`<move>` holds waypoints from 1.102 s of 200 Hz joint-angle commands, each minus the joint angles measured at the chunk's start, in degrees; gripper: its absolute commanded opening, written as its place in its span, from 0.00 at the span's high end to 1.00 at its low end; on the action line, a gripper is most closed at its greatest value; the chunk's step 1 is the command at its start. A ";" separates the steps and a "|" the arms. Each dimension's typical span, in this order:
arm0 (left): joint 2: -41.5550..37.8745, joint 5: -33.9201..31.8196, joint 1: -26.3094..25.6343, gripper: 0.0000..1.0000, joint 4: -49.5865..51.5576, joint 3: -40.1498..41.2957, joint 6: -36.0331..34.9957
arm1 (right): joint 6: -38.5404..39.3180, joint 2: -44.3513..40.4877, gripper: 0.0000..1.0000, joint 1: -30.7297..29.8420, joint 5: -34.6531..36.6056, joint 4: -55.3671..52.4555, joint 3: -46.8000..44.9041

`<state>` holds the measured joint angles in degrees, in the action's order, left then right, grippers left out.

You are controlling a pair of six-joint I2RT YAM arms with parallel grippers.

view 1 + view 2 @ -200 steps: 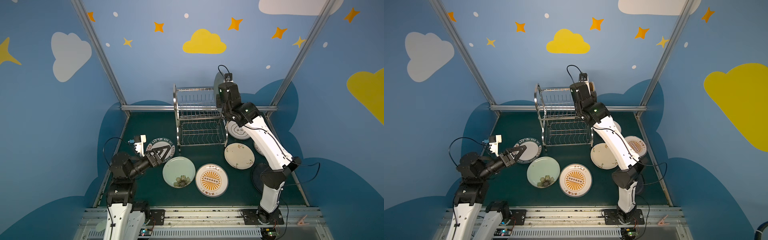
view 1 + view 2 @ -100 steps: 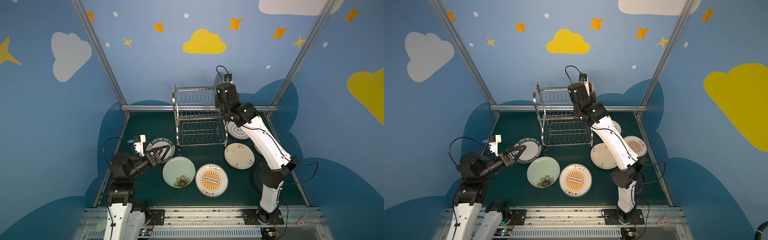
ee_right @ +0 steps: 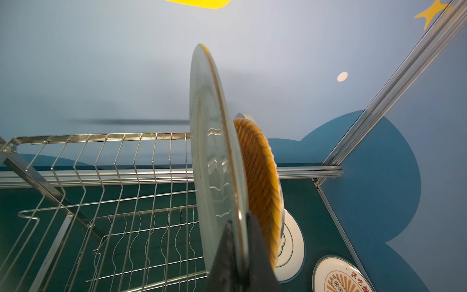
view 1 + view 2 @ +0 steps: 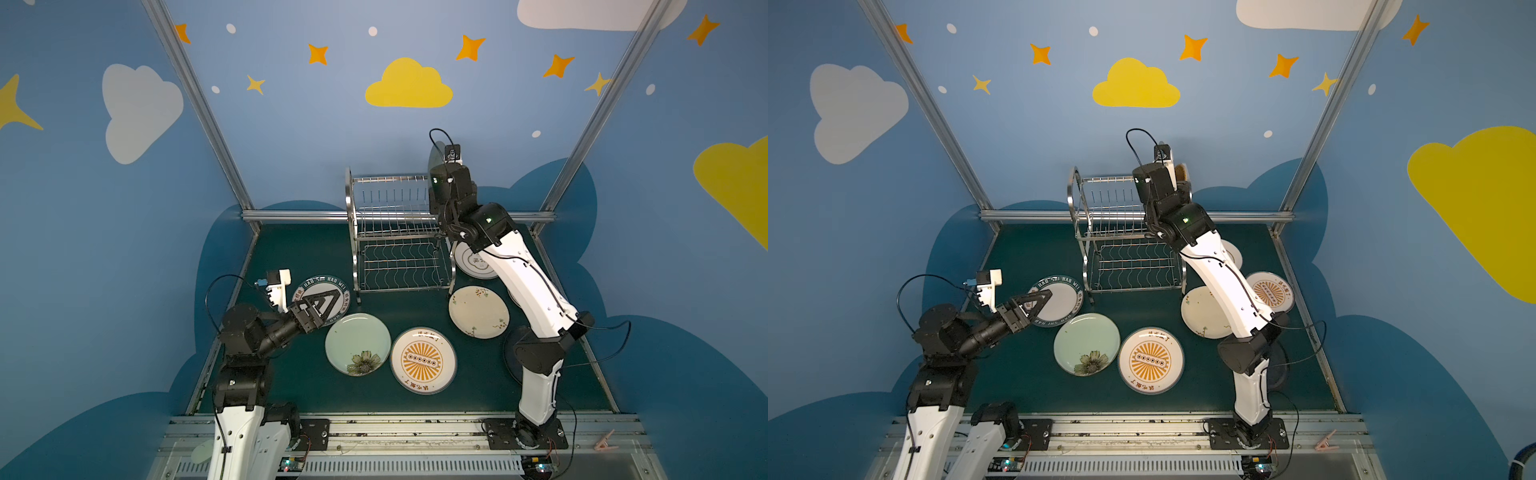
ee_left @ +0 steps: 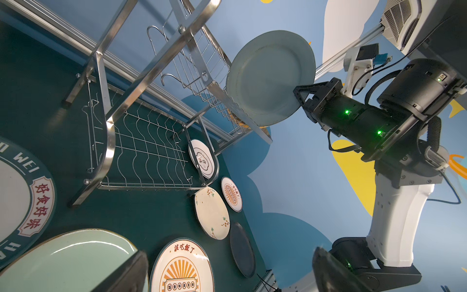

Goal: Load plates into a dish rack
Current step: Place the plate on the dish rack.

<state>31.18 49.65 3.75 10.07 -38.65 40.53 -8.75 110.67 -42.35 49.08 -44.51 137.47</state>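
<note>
Pale green plate [image 5: 270, 75], pinched upright by its rim in the right pincer [image 5: 299, 94], has barely moved over the last second above the upper tier of the dish rack [image 4: 395, 232], just beside the woven orange plate [image 3: 262, 182] standing there. The neighbouring slot looks like its target. The left pincer [image 4: 330, 301] stays wide, empty, over the green-lettered plate [image 4: 320, 279] on the tabletop [image 4: 291, 257].

The right hand [image 5: 299, 94], pinched on the rim of the upright pale green plate [image 5: 267, 75], has edged slightly leftward — only a touch — above the upper tier of the dish rack [image 4: 395, 232], carrying the plate along.
</note>
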 commanded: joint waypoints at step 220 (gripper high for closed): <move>-0.44 -0.61 0.23 0.00 0.22 0.14 -0.54 | 10.31 -2.28 1.00 -5.07 7.56 15.86 3.24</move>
<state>31.11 49.19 3.75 10.50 -38.65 40.53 -0.99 111.53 -46.37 54.02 -40.45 138.65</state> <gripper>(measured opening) 0.998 0.060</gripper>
